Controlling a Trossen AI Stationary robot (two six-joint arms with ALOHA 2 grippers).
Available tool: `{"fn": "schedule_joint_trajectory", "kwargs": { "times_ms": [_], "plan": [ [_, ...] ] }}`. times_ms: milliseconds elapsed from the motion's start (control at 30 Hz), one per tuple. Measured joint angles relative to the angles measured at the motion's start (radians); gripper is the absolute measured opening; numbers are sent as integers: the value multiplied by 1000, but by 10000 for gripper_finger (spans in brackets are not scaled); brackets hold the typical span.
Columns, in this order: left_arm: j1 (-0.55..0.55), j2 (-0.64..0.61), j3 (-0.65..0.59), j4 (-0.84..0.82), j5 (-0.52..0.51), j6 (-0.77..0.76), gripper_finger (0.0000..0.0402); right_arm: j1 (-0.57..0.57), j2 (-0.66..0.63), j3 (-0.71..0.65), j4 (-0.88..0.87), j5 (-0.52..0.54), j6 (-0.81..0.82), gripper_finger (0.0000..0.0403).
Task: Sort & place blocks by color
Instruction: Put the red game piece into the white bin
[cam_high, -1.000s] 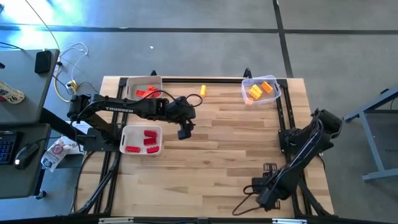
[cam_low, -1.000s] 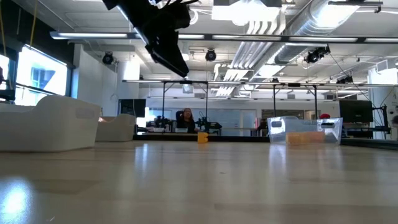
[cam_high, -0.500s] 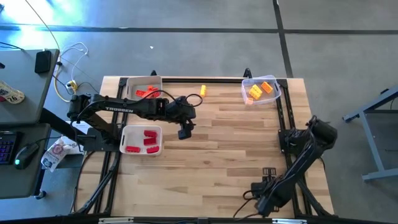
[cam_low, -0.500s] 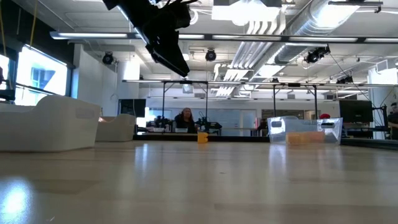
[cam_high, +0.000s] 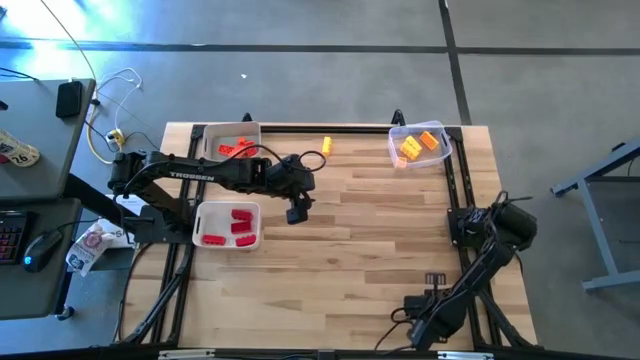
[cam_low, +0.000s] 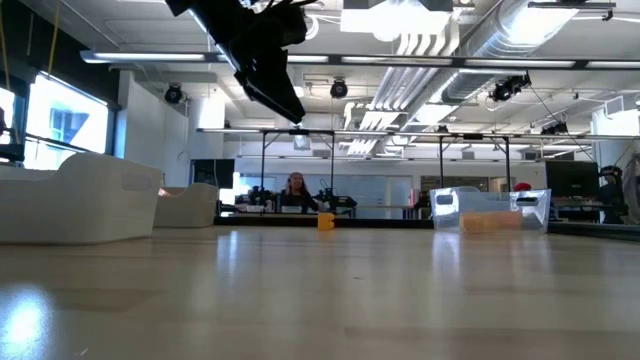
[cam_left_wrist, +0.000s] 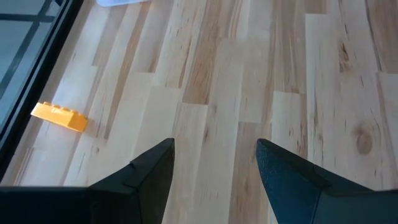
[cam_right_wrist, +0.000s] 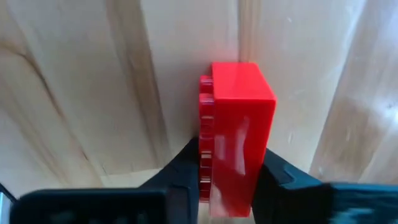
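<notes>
Red block (cam_right_wrist: 235, 137) clamped between right claw (cam_right_wrist: 230, 180) fingers; left claw (cam_left_wrist: 214, 165) wide, yellow block (cam_left_wrist: 59, 116) beside.

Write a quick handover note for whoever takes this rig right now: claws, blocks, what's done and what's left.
Right claw: shut on a red block, low at the table's near right corner.
Left claw: open, empty, above the table beside the near tray.
Blocks: red ones in the near tray, red-orange ones in the far tray, orange and yellow ones in the clear tub, one yellow block loose on the table at the far edge.
Done: most blocks are in containers.
Left: place the held red block, then the loose yellow one.
</notes>
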Motion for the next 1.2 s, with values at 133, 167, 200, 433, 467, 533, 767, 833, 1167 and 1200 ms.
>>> {"fn": "schedule_joint_trajectory", "kwargs": {
  "times_ms": [133,167,200,433,467,533,767,833,1167,1200],
  "plan": [
    [0,0,0,9,2,-1,211,0,-4,-2,-3,1,66,71],
    [0,0,0,15,2,-1,211,0,-4,0,-4,4,89,71],
    [0,0,0,23,2,0,211,0,-4,2,-5,13,111,71],
    [0,0,0,99,3,96,211,-41,-4,35,0,168,235,71],
    [0,0,0,110,3,109,211,-52,-4,39,0,193,242,71],
    [-2,0,0,126,3,132,211,-78,-4,50,0,249,257,71],
    [-2,0,0,160,3,157,211,-200,-8,82,-8,401,147,71],
    [-3,0,0,158,3,157,211,-235,-10,95,-13,459,113,71],
    [-14,0,0,154,5,201,211,-397,-82,152,-32,674,-119,71],
    [-17,0,0,154,5,201,211,-412,-101,153,-30,690,-141,71]
  ]
}}
